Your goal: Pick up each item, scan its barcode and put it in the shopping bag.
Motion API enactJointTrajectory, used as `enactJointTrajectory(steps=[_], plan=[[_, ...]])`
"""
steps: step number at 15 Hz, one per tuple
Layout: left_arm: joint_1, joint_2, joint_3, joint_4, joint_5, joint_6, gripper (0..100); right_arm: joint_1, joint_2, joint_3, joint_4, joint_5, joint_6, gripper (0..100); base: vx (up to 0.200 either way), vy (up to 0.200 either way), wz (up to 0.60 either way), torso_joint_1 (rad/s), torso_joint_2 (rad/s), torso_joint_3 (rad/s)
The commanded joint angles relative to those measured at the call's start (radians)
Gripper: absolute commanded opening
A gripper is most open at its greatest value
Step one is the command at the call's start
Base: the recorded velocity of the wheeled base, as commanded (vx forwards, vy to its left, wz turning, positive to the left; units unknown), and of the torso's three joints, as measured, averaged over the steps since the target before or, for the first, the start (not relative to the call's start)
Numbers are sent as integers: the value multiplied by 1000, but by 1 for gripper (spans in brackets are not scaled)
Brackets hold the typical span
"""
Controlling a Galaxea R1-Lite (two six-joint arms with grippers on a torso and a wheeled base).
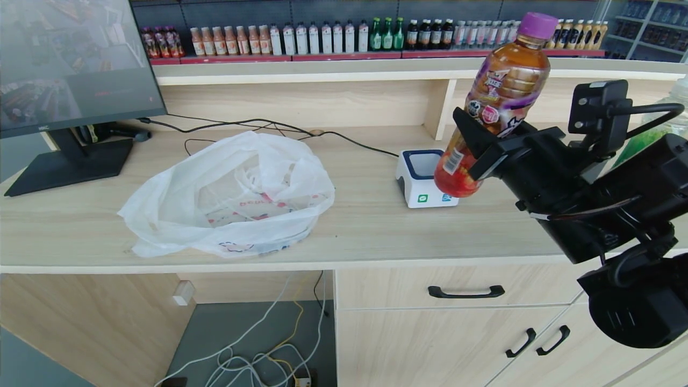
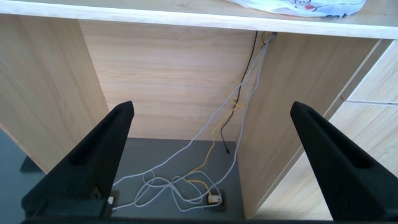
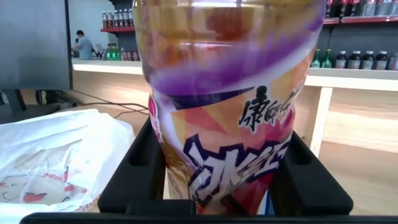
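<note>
Head cam: right pincer (image 1: 475,149) is clamped on a tilted bottle (image 1: 505,80), whose base is just above the scanner (image 1: 422,188). The bag (image 1: 231,199) lies left of the scanner on the surface (image 1: 376,226). Left wrist cam: left pincer (image 2: 211,109) is spread wide. Right wrist cam: bottle wedged between the fingers (image 3: 140,168).

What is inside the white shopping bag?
Inside the shopping bag, only its own crumpled folds with red print show, no item. Its near wall covers part of the bottom.

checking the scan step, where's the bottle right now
Head view, right side: the bottle is held tilted in the right gripper, its base by the scanner.
</note>
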Motion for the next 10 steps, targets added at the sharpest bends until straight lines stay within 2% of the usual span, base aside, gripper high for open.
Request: enactJointTrajectory(steps=[1,2,10], plan=[[0,0,0,0,0,0,100,0,-4,2,-1,-1,15,0,0,0,0,0,0,0],[0,0,0,0,0,0,100,0,-4,2,-1,-1,21,0,0,0,0,0,0,0],[0,0,0,0,0,-2,100,-1,11,-6,-1,-1,29,0,0,200,0,2,2,1]])
